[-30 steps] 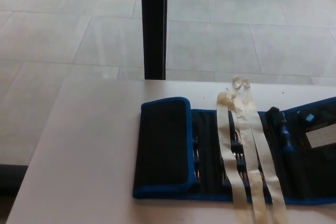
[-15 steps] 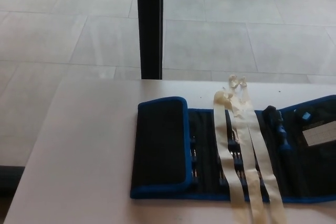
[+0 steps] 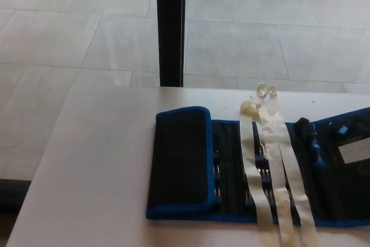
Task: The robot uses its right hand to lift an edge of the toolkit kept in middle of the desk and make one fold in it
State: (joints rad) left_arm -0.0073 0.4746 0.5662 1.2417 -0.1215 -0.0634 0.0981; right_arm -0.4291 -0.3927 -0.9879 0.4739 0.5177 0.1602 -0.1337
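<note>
nothing moved, only view shifted; toolkit (image 3: pixel 231 169) on pale desk (image 3: pixel 98 166) (one fold made), tiled floor (image 3: pixel 260 39) beyond; hands unseen.

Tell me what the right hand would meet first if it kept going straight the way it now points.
That cannot be judged: neither hand shows in the head view, so no heading is visible. Only the toolkit lies on the desk, its left end already folded over, with pale straps across it.
</note>
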